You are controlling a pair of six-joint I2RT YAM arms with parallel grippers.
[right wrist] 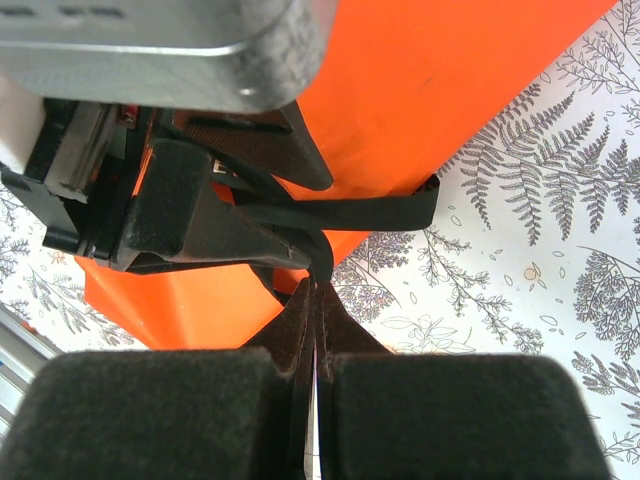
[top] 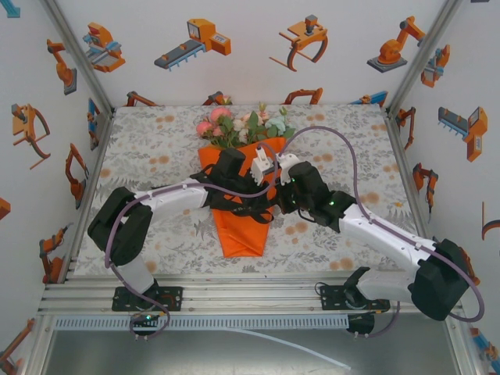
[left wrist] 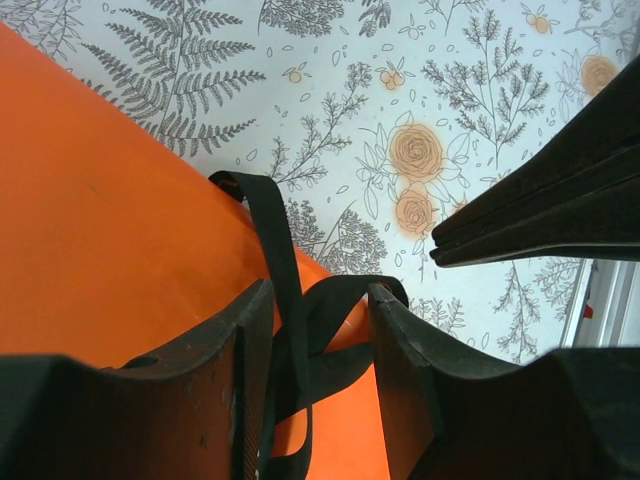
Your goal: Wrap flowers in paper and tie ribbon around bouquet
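The bouquet lies mid-table. Its pink, cream and green flowers (top: pixel 234 125) point to the far side, and the orange paper (top: pixel 242 230) forms a cone tapering toward me. The black ribbon (left wrist: pixel 285 250) crosses the cone's edge in loose loops. My left gripper (left wrist: pixel 320 295) is open over that edge, with crossed ribbon strands lying between its fingers (left wrist: pixel 250 380), not pinched. My right gripper (right wrist: pixel 316 285) is shut but empty, just clear of the ribbon (right wrist: pixel 370 210), which lies loose across the paper (right wrist: pixel 440 90). Both grippers meet over the middle of the cone, almost touching.
The floral tablecloth (top: pixel 156 156) covers the table around the bouquet. Walls with robot pictures close in the left, right and far sides. An aluminium rail (top: pixel 250 297) runs along the near edge. A purple-grey cable (top: pixel 344 148) arcs over the right arm.
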